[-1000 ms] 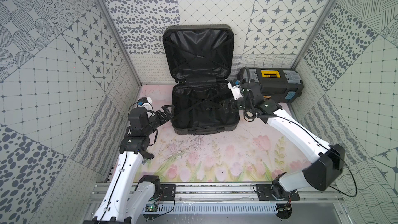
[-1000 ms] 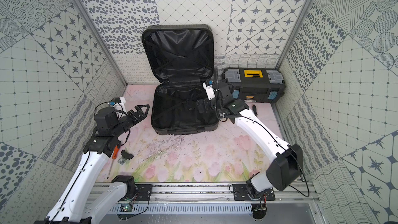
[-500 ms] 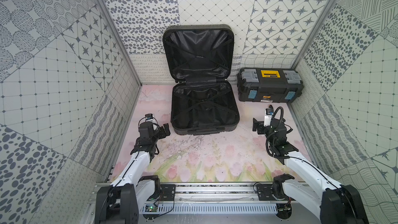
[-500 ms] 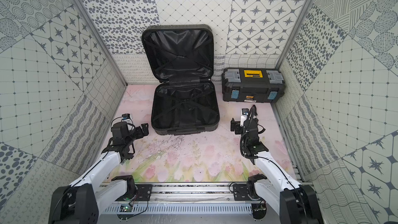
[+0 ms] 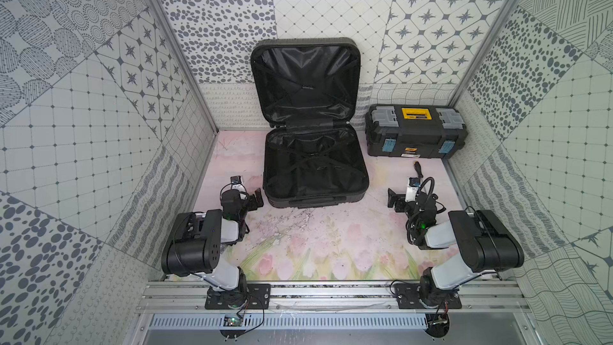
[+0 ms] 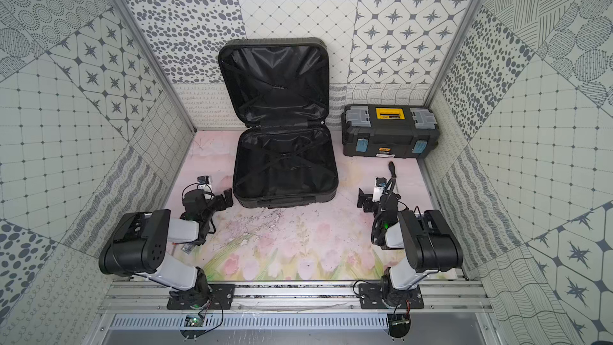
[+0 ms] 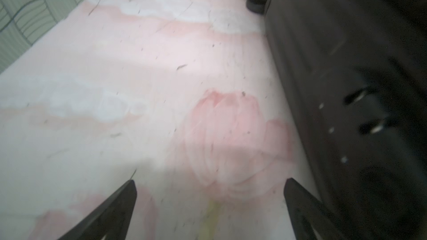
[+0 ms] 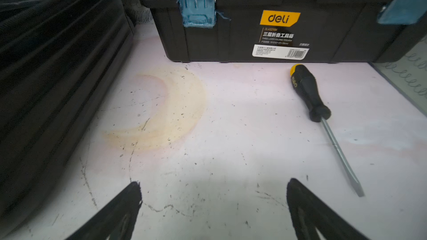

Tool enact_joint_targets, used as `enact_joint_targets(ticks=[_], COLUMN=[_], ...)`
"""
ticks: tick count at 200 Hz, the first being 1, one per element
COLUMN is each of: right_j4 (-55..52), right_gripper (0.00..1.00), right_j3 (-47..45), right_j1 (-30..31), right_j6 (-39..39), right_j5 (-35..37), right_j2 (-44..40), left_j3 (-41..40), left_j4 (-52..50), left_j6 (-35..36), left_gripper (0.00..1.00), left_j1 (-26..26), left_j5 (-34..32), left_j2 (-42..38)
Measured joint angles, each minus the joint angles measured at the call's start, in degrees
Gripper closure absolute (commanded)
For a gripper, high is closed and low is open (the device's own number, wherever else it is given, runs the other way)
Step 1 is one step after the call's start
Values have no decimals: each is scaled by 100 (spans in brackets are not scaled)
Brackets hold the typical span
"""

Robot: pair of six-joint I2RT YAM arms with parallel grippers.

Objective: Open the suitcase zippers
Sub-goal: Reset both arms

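Evidently, progress: the large black hard-shell suitcase [image 5: 315, 167] lies fully opened, so I judge the unzipping done, with nothing left to pull.
Zippers: the two halves stand apart all round except at the hinge. The track and its pulls are too dark and small to pick out.
Suitcase place: middle of the far edge of the pink floral surface [image 5: 315, 247]. The lower shell lies flat and the lid [image 5: 305, 81] leans upright against the back wall.
Facing: the lower shell opens upward, showing black lining and crossed straps. The lid's lining faces the near edge. The hinge is along the far side.
Long axis: as opened, it runs from near edge to far edge, then bends up the wall at the hinge.
Left gripper [image 5: 257, 199]: fingers spread wide and empty, just beside the suitcase's near-left corner, apart from it as far as the top views show.
Right gripper [image 5: 393, 198]: fingers spread wide and empty, between the suitcase and the right edge, clear of the case.
Nearby: a black toolbox with yellow handle [image 5: 416, 134] sits at the far-right corner. A black-and-yellow screwdriver [image 8: 309, 93] lies in front of it.
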Motion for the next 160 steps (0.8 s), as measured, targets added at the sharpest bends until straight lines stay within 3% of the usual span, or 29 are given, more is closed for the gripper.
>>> enact_joint_targets(ticks=[41, 160], right_j4=[-608, -1064], right_gripper=[1, 1], right_j3=[1036, 1056], right_j1=[-94, -109], right_j6=[-2, -7], right_j5=[-175, -199], right_j2=[-59, -61], left_j3=[361, 483], left_j4=[31, -48], left_j6=[262, 555], left_gripper=[1, 1], left_j1=[-422, -444], left_j5=[-673, -758], left_j2=[83, 109])
